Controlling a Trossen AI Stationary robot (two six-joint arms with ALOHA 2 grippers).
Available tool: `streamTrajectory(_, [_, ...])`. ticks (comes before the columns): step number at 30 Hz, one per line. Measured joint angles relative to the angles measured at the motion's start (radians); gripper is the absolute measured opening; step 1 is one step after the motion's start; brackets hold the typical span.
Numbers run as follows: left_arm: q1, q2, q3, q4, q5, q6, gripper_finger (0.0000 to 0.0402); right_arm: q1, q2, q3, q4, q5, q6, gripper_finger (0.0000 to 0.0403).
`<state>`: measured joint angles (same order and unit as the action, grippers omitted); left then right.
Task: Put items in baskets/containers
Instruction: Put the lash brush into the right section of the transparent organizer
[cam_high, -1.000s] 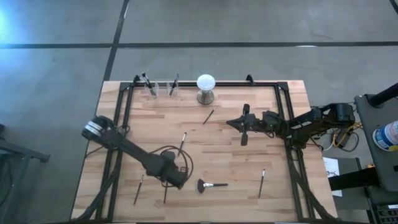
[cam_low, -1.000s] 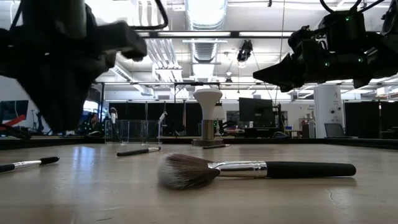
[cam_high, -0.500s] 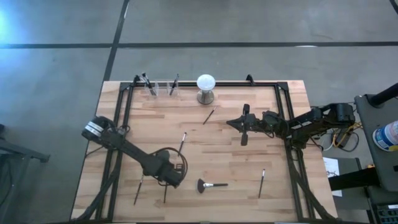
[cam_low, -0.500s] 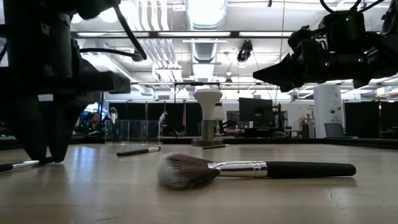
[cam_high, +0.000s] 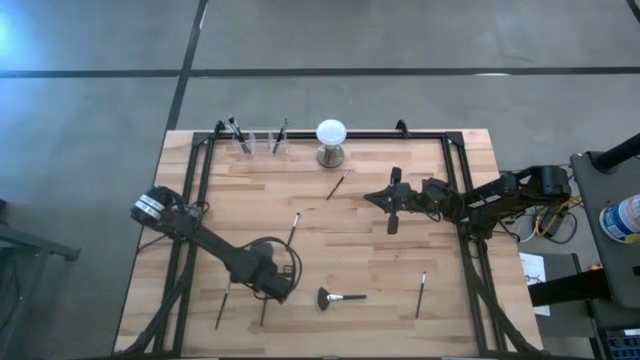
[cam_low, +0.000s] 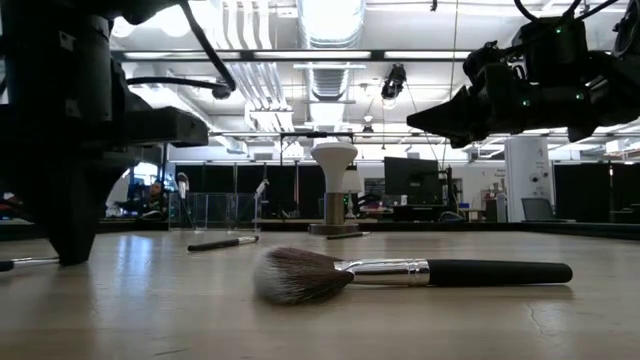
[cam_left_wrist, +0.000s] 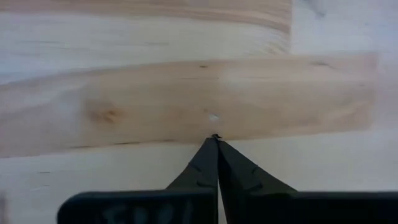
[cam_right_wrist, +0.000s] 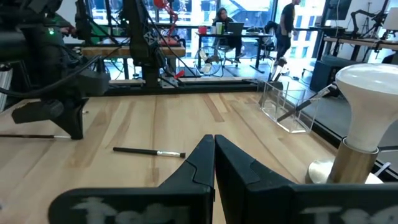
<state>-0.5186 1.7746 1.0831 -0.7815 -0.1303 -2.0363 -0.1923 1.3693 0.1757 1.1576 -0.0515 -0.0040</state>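
My left gripper (cam_high: 270, 288) points down near the table's front left, shut, with its tips (cam_left_wrist: 216, 138) at the wood. A slim dark-handled brush (cam_high: 263, 312) lies on the table and runs from the fingers toward the near edge; the low view shows its handle (cam_low: 25, 264) beside the fingers. My right gripper (cam_high: 370, 197) hangs level and shut above mid-table (cam_right_wrist: 214, 138), touching nothing. Two clear cups (cam_high: 260, 142) stand at the far edge with brushes leaning in them. A black fan brush (cam_high: 338, 297) lies flat nearby. My left gripper comes from above with its shut fingertips (cam_low: 70, 255) down on the table at the slim brush's far end. Whether the brush is between them I cannot tell. The wrist view shows only a dark speck (cam_left_wrist: 215, 135) at the tips and bare wood around.
More slim brushes lie flat on the wood (cam_high: 224, 303), (cam_high: 293, 229), (cam_high: 336, 186), (cam_high: 421, 293). A white globe on a metal stand (cam_high: 331, 140) stands right of the cups. A black frame (cam_high: 200, 170) runs along the table's edges.
My left gripper has sunk to the table and shifted slightly toward the left edge. Its fingers stood open on either side of the slim brush's dark end half a second ago and have now shut there. The brush still lies on the table.
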Motion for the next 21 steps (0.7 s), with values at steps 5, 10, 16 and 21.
streamTrajectory(5, [0.000,-0.051,0.012,-0.039,-0.037,0.016,0.0000,0.000,0.014,0.000,0.001,0.001,0.000,0.0008])
streamTrajectory(10, [0.003,-0.122,0.012,-0.077,-0.194,0.014,0.0000,0.000,0.020,0.001,0.003,0.001,0.002,0.0008])
streamTrajectory(16, [0.032,-0.187,0.011,-0.082,-0.422,0.120,0.0000,0.000,0.020,0.011,0.004,0.001,0.004,0.0008])
streamTrajectory(21, [0.107,-0.224,0.007,-0.041,-0.515,0.341,0.0000,0.000,0.020,0.012,0.003,0.001,0.010,0.0009])
